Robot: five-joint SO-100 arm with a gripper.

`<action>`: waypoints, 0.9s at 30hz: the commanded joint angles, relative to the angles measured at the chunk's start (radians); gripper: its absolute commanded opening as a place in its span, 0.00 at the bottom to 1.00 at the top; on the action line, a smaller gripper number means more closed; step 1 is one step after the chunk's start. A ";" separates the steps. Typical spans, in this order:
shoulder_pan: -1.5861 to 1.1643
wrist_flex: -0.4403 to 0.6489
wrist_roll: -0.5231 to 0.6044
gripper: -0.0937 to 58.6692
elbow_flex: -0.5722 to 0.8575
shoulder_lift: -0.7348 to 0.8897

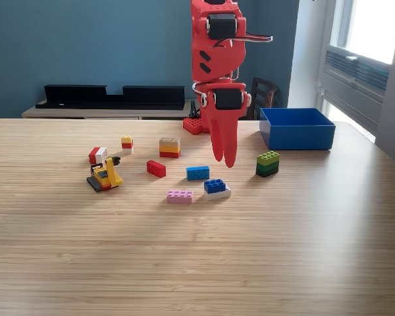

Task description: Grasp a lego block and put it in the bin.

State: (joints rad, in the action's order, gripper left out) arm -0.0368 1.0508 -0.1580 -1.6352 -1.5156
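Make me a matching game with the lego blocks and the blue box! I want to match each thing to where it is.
Things:
1. bin
2. pink block
3. green block stack
4. yellow toy vehicle

Places, in the exterior view:
A. farthest left on the table
B. nearest the camera
C. far right, at the back
D. just in front of the bin

Pairs: 1-C, 2-B, 3-D, 4-A
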 commanded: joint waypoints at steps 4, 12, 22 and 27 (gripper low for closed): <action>-0.008 -0.006 -0.008 0.42 0.058 0.028; 0.011 -0.003 -0.021 0.41 0.120 0.161; 0.035 -0.003 -0.025 0.41 0.201 0.258; 0.037 0.038 -0.026 0.34 0.261 0.305</action>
State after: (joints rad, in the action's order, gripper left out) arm -0.0153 1.0769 -0.1810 -1.4588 -1.2011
